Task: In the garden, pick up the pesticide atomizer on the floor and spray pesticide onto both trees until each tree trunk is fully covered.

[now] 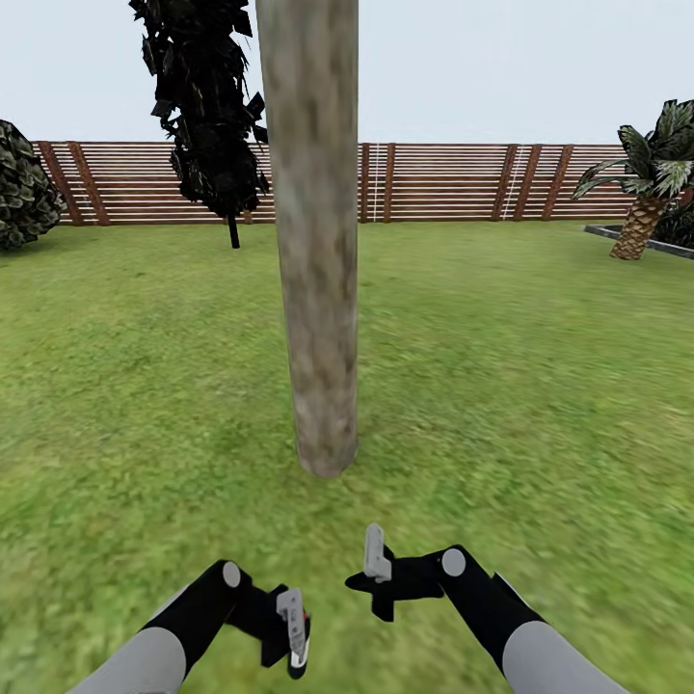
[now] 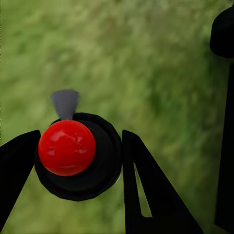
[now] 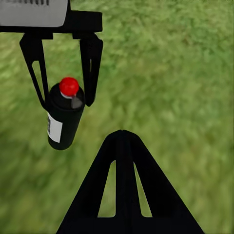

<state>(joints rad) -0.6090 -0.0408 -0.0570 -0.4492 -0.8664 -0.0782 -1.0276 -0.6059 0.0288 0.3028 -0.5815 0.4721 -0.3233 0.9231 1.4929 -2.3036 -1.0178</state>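
One tree trunk point(image 1: 316, 270), mottled pale grey-brown, rises from the garden lawn point(image 1: 530, 386) straight ahead of me. My left gripper point(image 1: 289, 627) is low at the front, shut on the pesticide atomizer point(image 3: 63, 119), a small black bottle with a red top point(image 2: 67, 147) and a white label. In the left wrist view the black fingers point(image 2: 141, 190) clamp its body on both sides, and its grey nozzle point(image 2: 65, 103) points away. My right gripper point(image 1: 376, 569) hangs beside it, a little nearer the trunk, with its fingers point(image 3: 122, 185) pressed together and nothing between them.
A brown slat fence point(image 1: 443, 183) closes the lawn at the back. A black narrow conifer point(image 1: 207, 106) stands at the back left, with a dark bush point(image 1: 19, 193) at the left edge. A short palm point(image 1: 646, 183) and a dark kerb point(image 1: 665, 246) are at the right.
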